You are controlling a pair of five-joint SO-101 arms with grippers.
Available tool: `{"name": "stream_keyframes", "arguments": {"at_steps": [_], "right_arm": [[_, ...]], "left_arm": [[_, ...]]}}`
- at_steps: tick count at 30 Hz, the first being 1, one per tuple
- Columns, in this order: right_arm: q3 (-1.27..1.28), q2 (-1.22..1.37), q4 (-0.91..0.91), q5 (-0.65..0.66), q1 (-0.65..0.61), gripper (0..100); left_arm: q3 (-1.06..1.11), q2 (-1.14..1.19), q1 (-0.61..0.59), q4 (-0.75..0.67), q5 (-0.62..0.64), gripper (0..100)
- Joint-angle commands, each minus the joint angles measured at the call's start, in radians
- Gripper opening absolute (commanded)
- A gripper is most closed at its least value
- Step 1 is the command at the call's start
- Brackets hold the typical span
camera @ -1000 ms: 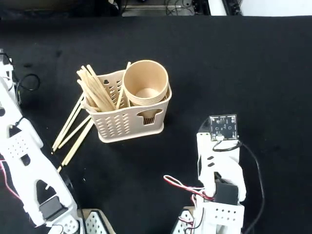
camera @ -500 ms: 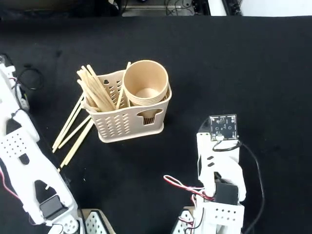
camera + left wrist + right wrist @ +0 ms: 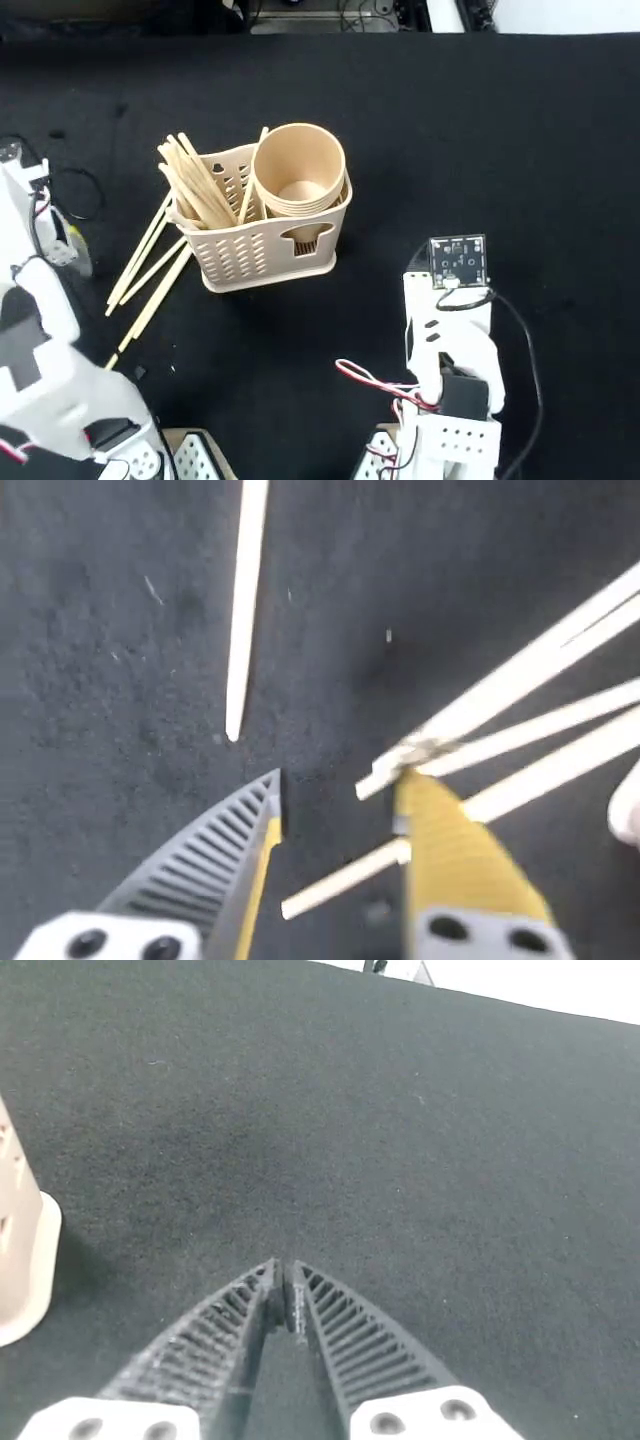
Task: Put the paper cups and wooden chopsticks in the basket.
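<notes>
Chopsticks (image 3: 540,652) loose nr basket (image 3: 250,255), left jaws apart over them; right jaws together.

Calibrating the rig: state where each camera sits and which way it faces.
High view: fixed above the table, looking down on basket, loose chopsticks, left arm, right arm.
Left wrist view: on the left arm, aimed down at those chopsticks past open jaws.
Right wrist view: on the right arm, facing across the table past shut jaws; shares the basket with high view.

You could read no text, number or sign anywhere, not even on the basket (image 3: 262,256) or paper cups (image 3: 299,178).
</notes>
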Motion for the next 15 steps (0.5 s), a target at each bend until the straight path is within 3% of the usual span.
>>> {"name": "stream_keyframes", "arguments": {"at_steps": [1,4,8,11,15], "right_arm": [[-0.004,-0.065,-0.009,0.002,-0.008,2.1],[-0.004,-0.065,-0.009,0.002,-0.006,2.1],[-0.004,-0.065,-0.009,0.002,-0.006,2.1],[-0.004,-0.065,-0.009,0.002,-0.006,2.1],[-0.004,-0.065,-0.009,0.002,-0.006,2.1]], "left_arm": [[0.002,-0.103,-0.015,-0.199,0.012,25],[-0.053,-0.061,-0.022,-0.341,0.008,25],[-0.226,0.081,-0.041,-0.422,0.006,25],[-0.423,0.276,-0.039,-0.411,0.008,25],[-0.78,0.588,-0.039,-0.27,0.008,25]]}}
